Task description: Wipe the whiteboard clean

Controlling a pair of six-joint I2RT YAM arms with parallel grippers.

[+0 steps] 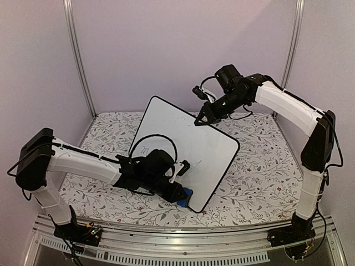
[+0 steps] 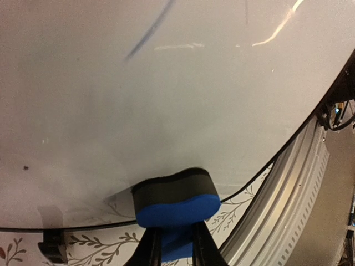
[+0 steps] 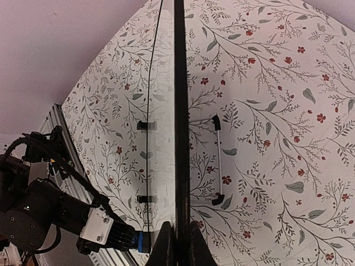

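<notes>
The whiteboard (image 1: 194,144) stands tilted on its lower edge on the table, with faint marks (image 1: 146,149) near its left side. My right gripper (image 1: 201,118) is shut on its top edge. The right wrist view shows that black frame (image 3: 179,111) edge-on between the fingers of my right gripper (image 3: 180,246). My left gripper (image 1: 180,191) is shut on a blue eraser (image 1: 185,195) low on the board. In the left wrist view the eraser (image 2: 175,202), held by the left gripper (image 2: 176,246), presses its black felt against the whiteboard (image 2: 166,83). A dark stroke (image 2: 147,33) remains higher up.
A floral cloth (image 1: 260,160) covers the table. An aluminium rail (image 1: 166,233) runs along the near edge, close to the eraser. A thin white rod with black ends (image 3: 218,160) lies behind the board. Walls and metal posts (image 1: 77,55) close in the back.
</notes>
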